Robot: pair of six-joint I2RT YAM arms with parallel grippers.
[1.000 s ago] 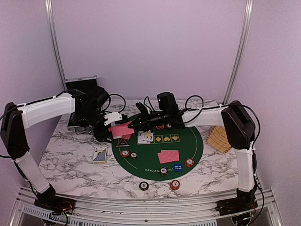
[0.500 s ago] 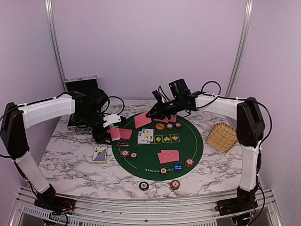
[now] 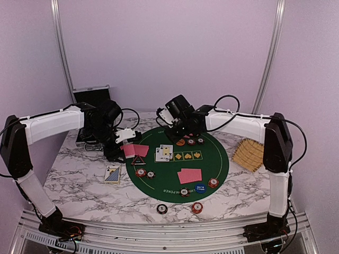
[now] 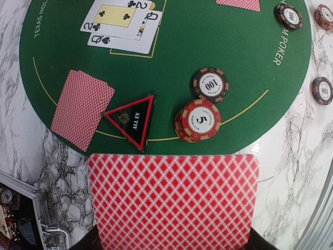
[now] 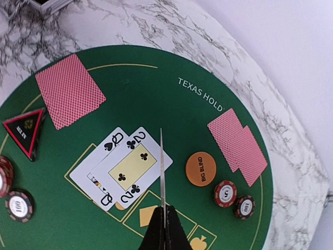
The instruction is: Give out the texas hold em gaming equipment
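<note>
Clamped in the right gripper (image 5: 165, 225): one card (image 5: 162, 172), seen edge-on, held over the face-up queen and two of clubs (image 5: 122, 169) at mid-mat. Clenched in the left gripper (image 3: 121, 149): red-backed cards (image 4: 173, 200), one or several impossible to tell, hanging at the left rim of the green mat (image 3: 217, 153), just short of the black triangular marker (image 4: 132, 119).

Judged well past halfway. Already laid on the mat:
- Three face-down sets: left pair (image 5: 67, 96), far pair (image 5: 238, 146), near pair (image 3: 189, 175).
- Two face-up cards on the first printed slots, the other slots beside them bare.
- Marker, orange button (image 5: 201, 168) and blue button (image 3: 199, 187).
- Chips near each pair, among them a short stack marked 5 (image 4: 199, 121) just beside a 100 chip (image 4: 210, 85).

Probably left to do:
- Set down both held loads.
- Fill the bare slots.
- Deal with two stray chips (image 3: 162, 208) lying off the mat on the marble table (image 3: 69, 174).
- Deal with a card box there too.

Containers:
- Silver-edged black case (image 3: 91, 96) at the far left, apparently standing open, with only a cluttered corner glimpsed from the left wrist view.
- Woven basket (image 3: 250, 154) at the right, apart from the mat, inside too small to read.
</note>
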